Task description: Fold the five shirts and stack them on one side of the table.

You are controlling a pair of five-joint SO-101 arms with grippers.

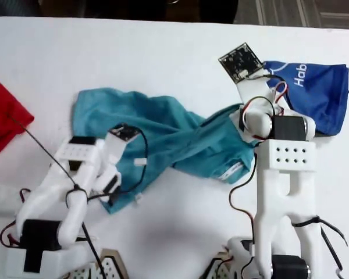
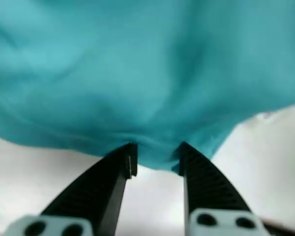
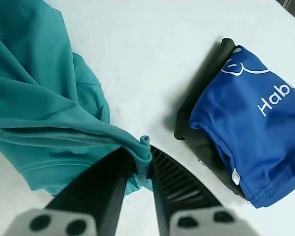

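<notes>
On the white table (image 1: 180,58), high view: one teal shirt (image 1: 163,131), unfolded and rumpled, lying slantwise across the middle. One red shirt (image 1: 3,116) at the table's left edge, well apart from the teal one. One blue shirt (image 1: 317,93), folded, with white print, toward the far right side. The left arm (image 1: 75,168) stands at the near left, its end over the teal shirt's near-left corner. The right arm (image 1: 282,174) stands at the near right, its end at the shirt's right end, just beside the blue shirt.

Left wrist view: left gripper (image 2: 157,160), black fingers (image 2: 113,182) set somewhat apart with a bunched fold of the teal shirt's edge caught between the tips. The cloth hangs clear of the table on both sides of the grip.

Right wrist view: right gripper (image 3: 143,157), fingers clenched on a hemmed edge of the teal shirt, the fabric gathered in folds to one side. The blue shirt lies on top of a dark garment (image 3: 196,108), whose edge shows along its side. Bare table lies between this pile and the teal shirt.
</notes>
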